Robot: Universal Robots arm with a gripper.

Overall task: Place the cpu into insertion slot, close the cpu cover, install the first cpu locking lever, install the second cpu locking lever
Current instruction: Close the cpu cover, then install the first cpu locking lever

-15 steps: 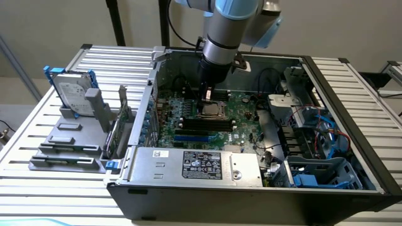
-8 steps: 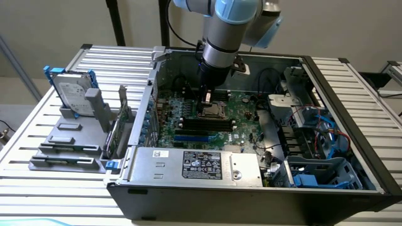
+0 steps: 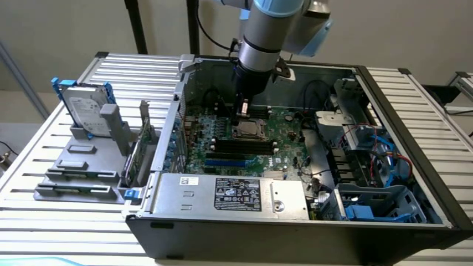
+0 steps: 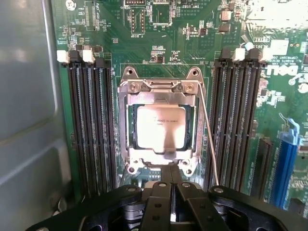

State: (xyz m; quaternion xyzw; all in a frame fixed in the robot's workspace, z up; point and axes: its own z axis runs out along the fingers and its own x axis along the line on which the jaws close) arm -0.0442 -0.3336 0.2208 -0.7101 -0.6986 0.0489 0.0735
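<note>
The cpu [image 4: 161,126], a dull silver square chip, lies in the socket on the green motherboard. The cpu cover [image 4: 161,89], a silvery metal frame, lies down around it, with the chip showing through its window. One thin wire locking lever [image 4: 208,139] runs along one side of the socket, slanting away from the frame. My gripper [image 4: 172,185] is shut with nothing between its black fingers, its tip at the cover's edge tab. In the exterior view the gripper [image 3: 242,109] hangs just above the socket [image 3: 248,129] inside the open computer case.
Black memory slots [image 4: 91,125] flank the socket on both sides, with a blue slot [image 4: 284,163] further out. The case wall [image 3: 179,105], a grey power supply [image 3: 232,193] and drive cages with cables [image 3: 369,166] surround the board. A hard-drive stand [image 3: 88,116] sits outside.
</note>
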